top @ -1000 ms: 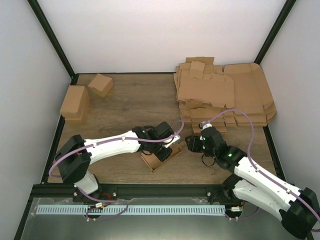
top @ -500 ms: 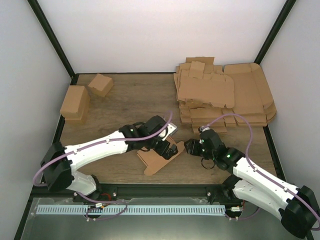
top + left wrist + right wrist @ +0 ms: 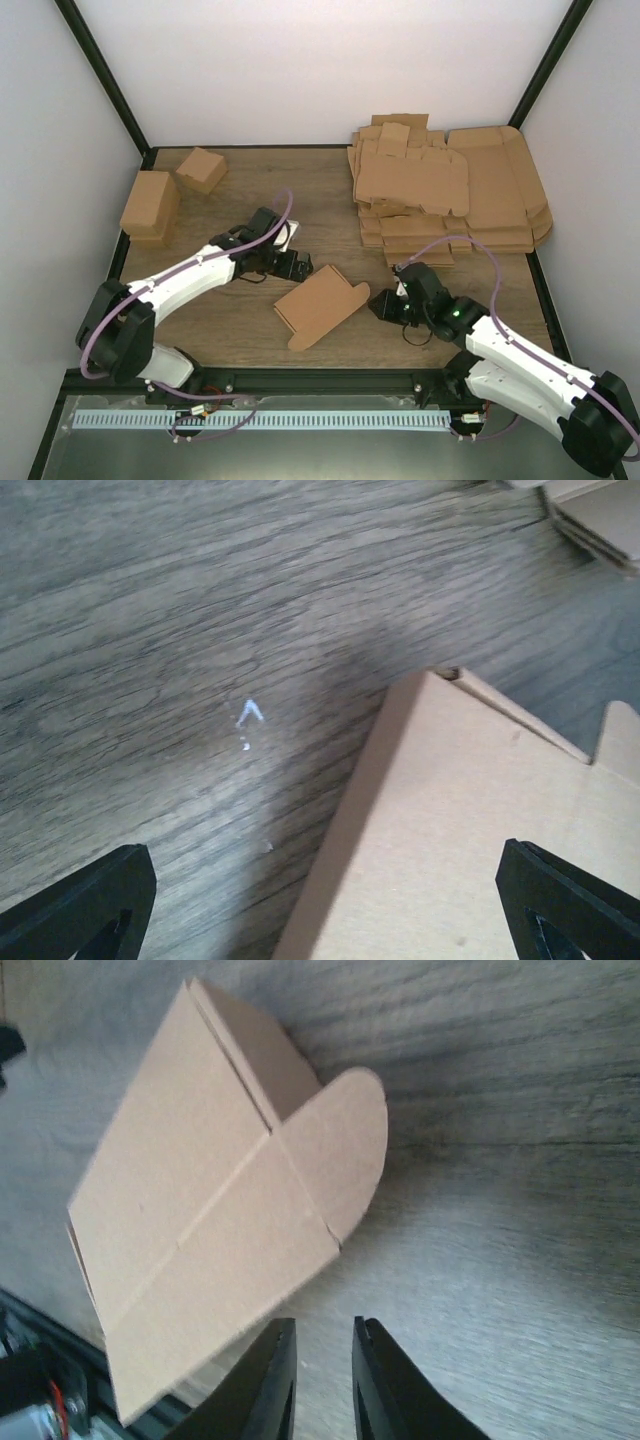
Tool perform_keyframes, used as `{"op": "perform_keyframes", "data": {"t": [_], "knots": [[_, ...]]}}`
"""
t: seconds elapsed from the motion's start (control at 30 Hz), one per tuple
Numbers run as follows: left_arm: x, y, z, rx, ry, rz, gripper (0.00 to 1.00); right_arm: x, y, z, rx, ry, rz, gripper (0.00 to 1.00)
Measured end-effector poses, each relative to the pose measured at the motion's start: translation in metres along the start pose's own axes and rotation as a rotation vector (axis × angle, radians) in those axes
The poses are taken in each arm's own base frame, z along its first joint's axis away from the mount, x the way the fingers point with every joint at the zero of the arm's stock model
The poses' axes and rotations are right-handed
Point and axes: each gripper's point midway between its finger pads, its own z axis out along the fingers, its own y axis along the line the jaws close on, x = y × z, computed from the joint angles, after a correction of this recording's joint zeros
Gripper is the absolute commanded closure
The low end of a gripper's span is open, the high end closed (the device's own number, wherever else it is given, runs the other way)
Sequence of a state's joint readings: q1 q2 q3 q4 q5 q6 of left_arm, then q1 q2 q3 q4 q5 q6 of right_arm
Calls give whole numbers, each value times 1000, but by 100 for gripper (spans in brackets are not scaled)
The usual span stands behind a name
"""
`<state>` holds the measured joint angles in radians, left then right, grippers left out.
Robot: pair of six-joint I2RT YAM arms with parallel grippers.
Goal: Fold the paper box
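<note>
The paper box (image 3: 320, 305) is a brown cardboard piece folded over on itself, lying loose on the wooden table between the two arms. My left gripper (image 3: 297, 266) hovers just beyond the box's far left corner, jaws wide open and empty. In the left wrist view the box (image 3: 480, 830) fills the lower right and the gripper (image 3: 325, 885) straddles its edge without touching it. My right gripper (image 3: 378, 303) sits at the box's right side. In the right wrist view its jaws (image 3: 322, 1332) are nearly together with nothing between them, just short of the box's (image 3: 210, 1220) rounded flap.
A big heap of flat cardboard sheets (image 3: 450, 190) fills the back right corner. Two folded brown cartons (image 3: 150, 205) (image 3: 200, 168) stand at the back left. Black frame posts and white walls close the table in, with a metal rail along the near edge.
My left gripper opened, let go of the box and drew back to the far left. The box dropped flatter onto the table. My right gripper's jaws closed to a thin gap.
</note>
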<state>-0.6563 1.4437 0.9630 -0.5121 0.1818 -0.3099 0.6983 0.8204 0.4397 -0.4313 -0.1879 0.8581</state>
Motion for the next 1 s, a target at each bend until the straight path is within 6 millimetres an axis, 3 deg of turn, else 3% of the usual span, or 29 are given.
{"op": "perform_keyframes", "data": {"t": [0.1, 0.37, 0.6, 0.87, 1.0], "knots": [[5, 14, 7, -2, 14, -39, 8, 9, -4, 0, -2, 31, 24, 99], [12, 14, 24, 65, 41, -67, 20, 46, -27, 21, -18, 142, 91, 99], [27, 17, 39, 140, 92, -115, 26, 72, -27, 40, -218, 169, 133, 99], [39, 10, 48, 236, 124, -144, 40, 55, -3, 48, -317, 134, 108, 99], [45, 4, 49, 286, 139, -150, 43, 53, 2, 54, -342, 145, 101, 99]]}}
